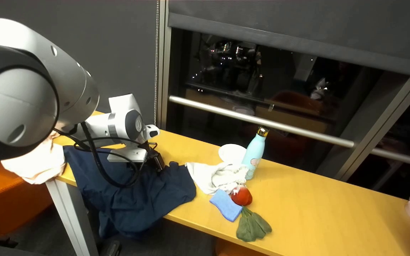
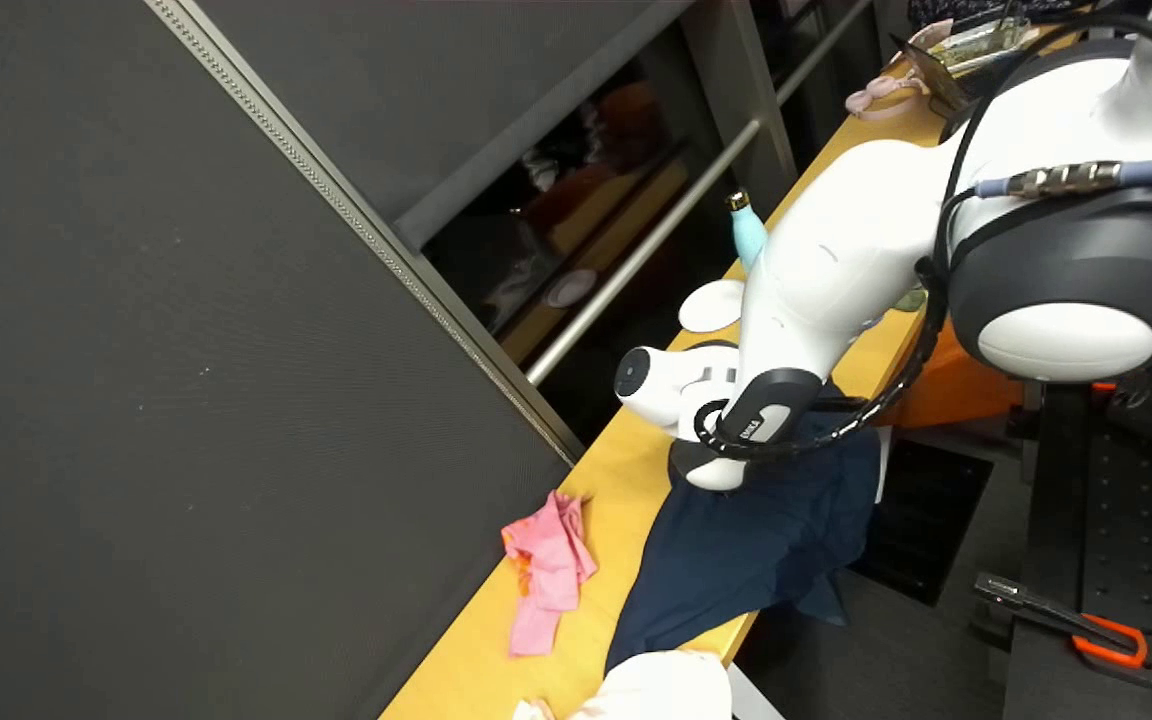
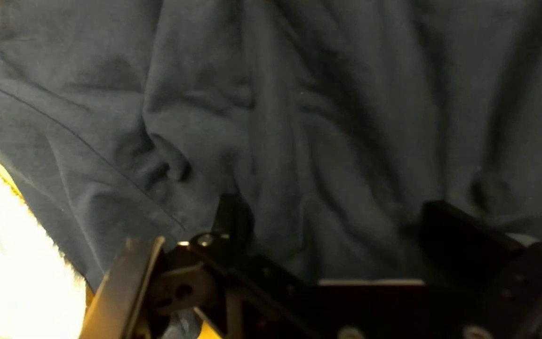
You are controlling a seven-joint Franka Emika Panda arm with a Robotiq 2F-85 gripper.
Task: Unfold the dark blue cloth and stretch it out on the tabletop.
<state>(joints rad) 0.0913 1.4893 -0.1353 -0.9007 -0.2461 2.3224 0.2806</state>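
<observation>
Dark blue cloth (image 1: 133,202) is sprawled across one end of a long yellow table (image 1: 319,206), pretty creased, with a good chunk of it hanging off the edge toward the dark floor (image 2: 901,650). The table runs along a window (image 1: 222,96) that's basically black glass full of reflections, with a metal rail (image 1: 262,121) across it and a dark grey blind (image 1: 297,32) hanging partway down. Something orange (image 1: 2,192) sits low past that end of the table.

Sharing the tabletop: a white cloth (image 1: 219,176) right beside the blue one, a blue sponge-looking piece (image 1: 226,205), something red (image 1: 242,196), something green and leafy (image 1: 253,227), plus a light blue bottle (image 1: 255,153) standing next to a white round thing (image 1: 231,153). In an exterior view there's also a pink cloth (image 2: 551,560) over on the window side.

As for the gripper (image 3: 332,209), it's down low at the blue cloth, near the end by the white one. Wrist view has the fingers (image 3: 233,216) spread wide, wrinkled fabric below them and filling the gap between. Can't tell if the tips actually touch it.
</observation>
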